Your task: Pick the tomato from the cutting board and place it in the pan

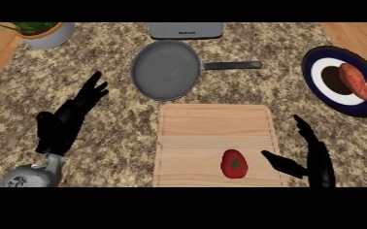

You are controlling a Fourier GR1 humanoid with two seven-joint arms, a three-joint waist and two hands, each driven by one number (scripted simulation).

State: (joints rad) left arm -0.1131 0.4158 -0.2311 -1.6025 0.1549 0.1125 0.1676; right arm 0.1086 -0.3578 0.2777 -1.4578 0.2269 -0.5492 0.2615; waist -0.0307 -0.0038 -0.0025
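- The tomato (pixel 234 164) sits near the cutting board's (pixel 208 126) near edge, right of centre, not yet lifted.
- Right hand (pixel 312 160) stands just beside it, fingers wide, thumb towards it, holding nothing, seemingly set to close.
- Left hand (pixel 70 119) rests open towards the tabletop's (pixel 108 140) left edge.
- The pan (pixel 166 69) waits beyond the board's far edge.

The grey appliance (pixel 186 30) bears a small dark mark (too blurred to read)
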